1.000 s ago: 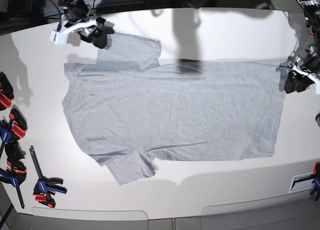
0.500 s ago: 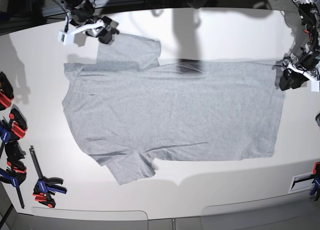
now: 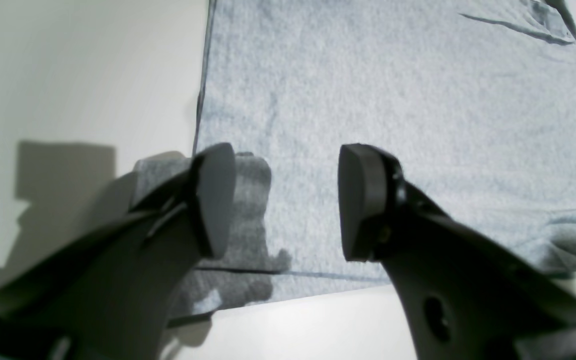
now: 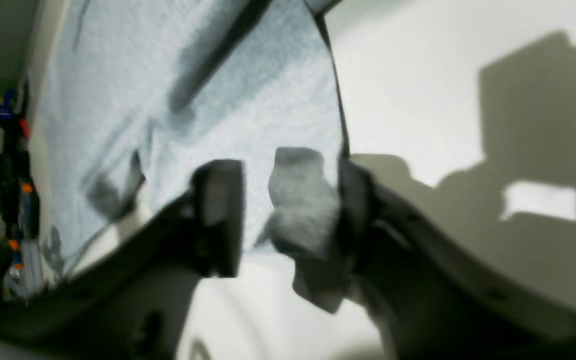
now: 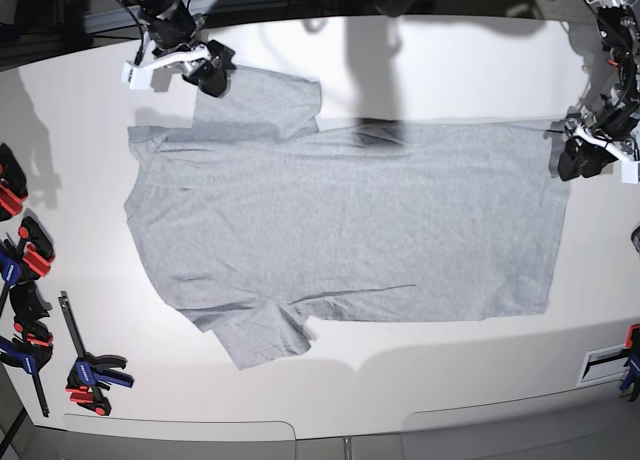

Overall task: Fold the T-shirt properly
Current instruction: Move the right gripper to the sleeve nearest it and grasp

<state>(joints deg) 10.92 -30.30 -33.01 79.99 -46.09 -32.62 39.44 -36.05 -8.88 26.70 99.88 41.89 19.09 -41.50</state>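
T-shirt [image 5: 350, 220] spread flat, plain side up, centre of white table [image 5: 450, 70]; long axis running L–R across base view, collar end toward view's left, hem toward view's right. Far sleeve [image 5: 262, 100] sticking out toward back edge, near sleeve [image 5: 262, 332] toward front. Right gripper [image 5: 208, 68] at outer corner of far sleeve, i.e. on view's left; in wrist view, right gripper [image 4: 280, 210] jaws part-way apart with a raised bit of sleeve fabric between them, lying against one pad. Blurred, so can't tell if cloth actually pinched yet. Left gripper [image 5: 578, 158] at far hem corner, view's right; in wrist view, left gripper [image 3: 278, 200] jaws part-way apart, nothing held, hem corner below and ahead, one finger [image 3: 213, 200] near the side edge, other finger [image 3: 363, 200] over the cloth. Each arm thus nearest its own back-edge end of the garment; rest of shirt lies toward the front from both. Judgement: coming move prob. a grab of both back-edge points, then a fold lengthwise toward front edge — turns on both grips landing along the same long line. No containers on table; only clamps [image 5: 90, 372] in red/blue/black at view's left and right edges, well apart from shirt.
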